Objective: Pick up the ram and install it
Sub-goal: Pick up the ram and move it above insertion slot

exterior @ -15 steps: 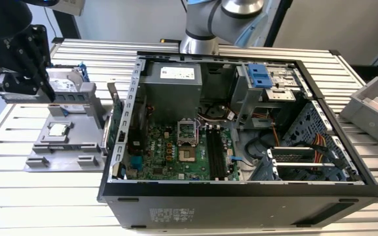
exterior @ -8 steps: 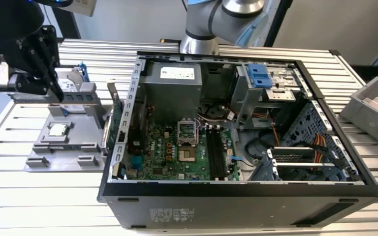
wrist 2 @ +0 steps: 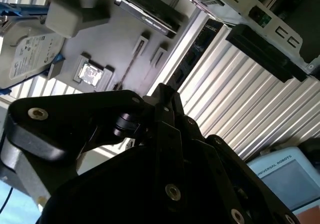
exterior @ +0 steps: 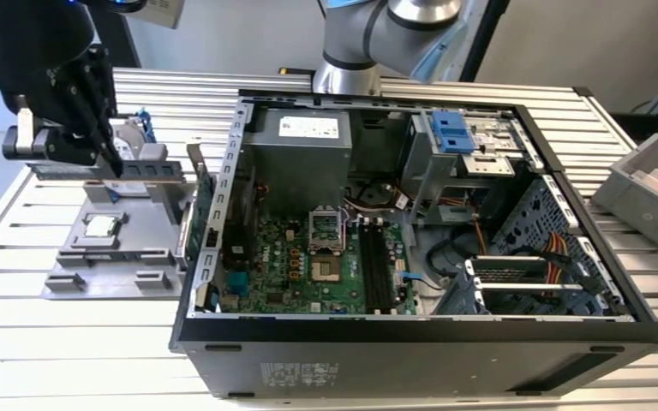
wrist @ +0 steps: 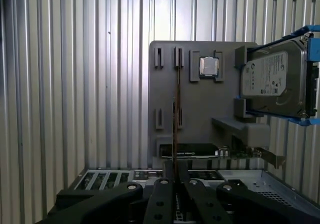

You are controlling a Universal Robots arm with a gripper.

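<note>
Ram: the ram (exterior: 146, 169) hangs edge-up in the air above the grey parts tray (exterior: 72, 282), at the exterior view's left, well outside the computer case (exterior: 421, 334); in the first wrist view it reads as a thin dark blade (wrist: 176, 114) running out from the fingertips.
Hand: the hand (exterior: 106, 163) is clamped on the ram near its middle, fingers together on the stick.
Step in hand: by my judgement the pick-up is done and the carry toward the case is under way; installing is not yet begun.
Slots: the black memory slots (exterior: 373, 267) lie on the motherboard (exterior: 295, 265) inside the case, well apart from the ram.
Next move calls for: lining the stick up lengthwise with a slot and keeping it square.
Around: a processor chip (exterior: 102, 226) and a hard drive (wrist: 272, 81) sit on the tray, on the slatted table (exterior: 66, 342).
</note>
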